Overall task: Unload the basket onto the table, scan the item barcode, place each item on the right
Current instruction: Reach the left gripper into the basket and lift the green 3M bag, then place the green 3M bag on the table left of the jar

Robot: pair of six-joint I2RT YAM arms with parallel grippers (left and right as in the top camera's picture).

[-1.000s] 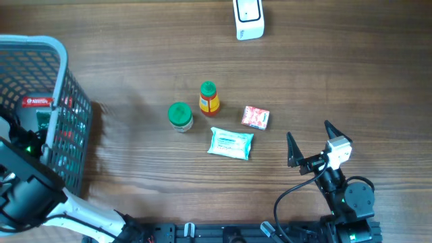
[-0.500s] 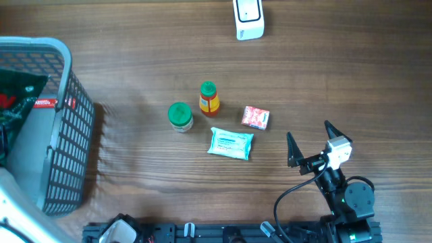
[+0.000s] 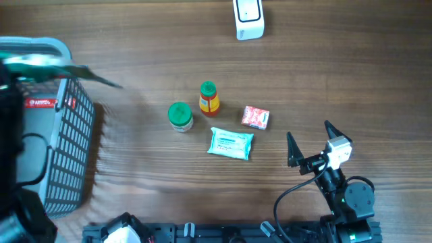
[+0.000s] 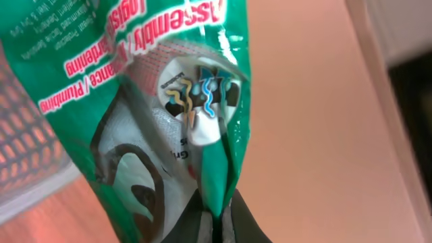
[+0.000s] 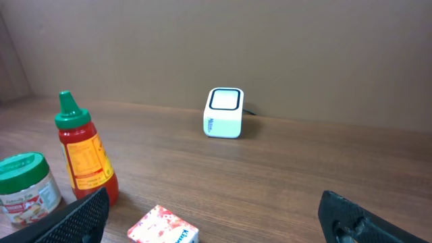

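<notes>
"Well, which claw has the item?"

"The left gripper point(image 4: 217, 213). Its jaws are pinched tight on the bottom seam of a green packet point(image 4: 169, 101) with white and red print. From above, the green packet point(image 3: 55, 64) is only a blur over the far rim of the grey basket point(image 3: 71, 135), at the left edge of the tabletop point(image 3: 351, 67)."

"And the right gripper point(image 3: 308, 133)?"

"Jaws spread wide, nothing between them, near the front right corner."

"Where's the scanner?"

"The white scanner point(image 3: 248, 19) stands at the far edge, well apart from the packet."

"What else is lying about?"

"Around the middle of the tabletop, a green-lidded jar point(image 3: 180, 116) stands upright, and near it a red sauce bottle point(image 3: 209, 98) with a green cap. A small red box point(image 3: 256, 117) lies to the right of those. A wipes pack point(image 3: 231, 143) lies flat, nearer the front edge. None of them touch."
</notes>
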